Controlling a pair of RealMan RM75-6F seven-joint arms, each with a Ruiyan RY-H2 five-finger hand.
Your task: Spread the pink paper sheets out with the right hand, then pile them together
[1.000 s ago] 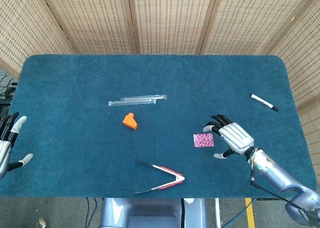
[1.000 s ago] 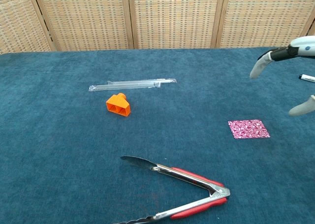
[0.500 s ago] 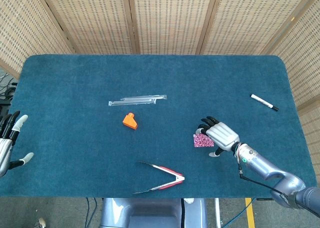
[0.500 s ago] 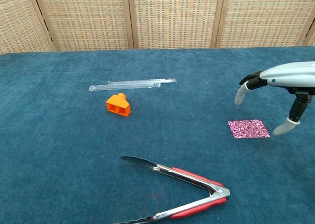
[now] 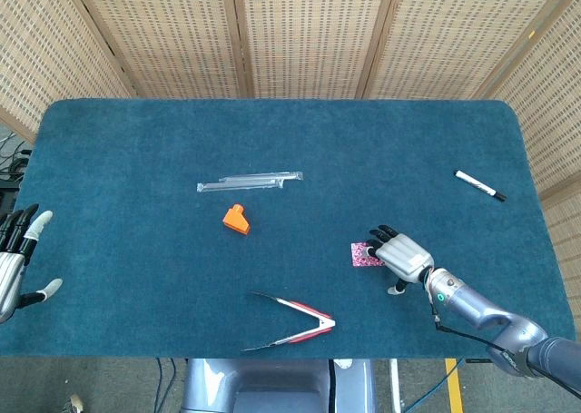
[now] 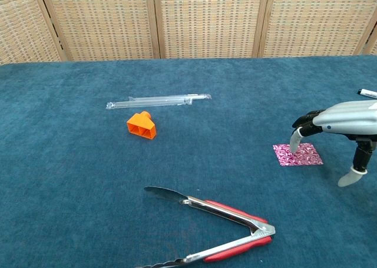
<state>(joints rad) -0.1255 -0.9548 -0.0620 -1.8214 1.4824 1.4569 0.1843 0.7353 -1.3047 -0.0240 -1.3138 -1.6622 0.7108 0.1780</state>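
Note:
The pink patterned paper sheets (image 5: 365, 255) (image 6: 298, 155) lie as one small flat stack on the blue table, right of centre. My right hand (image 5: 402, 254) (image 6: 339, 122) hovers low over the stack's right part, fingers spread and bent down. One fingertip (image 6: 294, 144) reaches over the stack's middle; whether it touches is unclear. The thumb hangs apart to the right. My left hand (image 5: 13, 260) stays at the table's left edge, fingers spread, holding nothing; only the head view shows it.
Red-handled metal tongs (image 5: 295, 325) (image 6: 219, 227) lie near the front edge. An orange plastic piece (image 5: 236, 219) (image 6: 141, 125) and a clear plastic strip (image 5: 250, 181) (image 6: 158, 101) sit left of centre. A black-and-white marker (image 5: 479, 185) lies at the far right.
My right hand has come down and moved left, from above the table beside the sheets to low over them. The sheets and the left hand have not moved.

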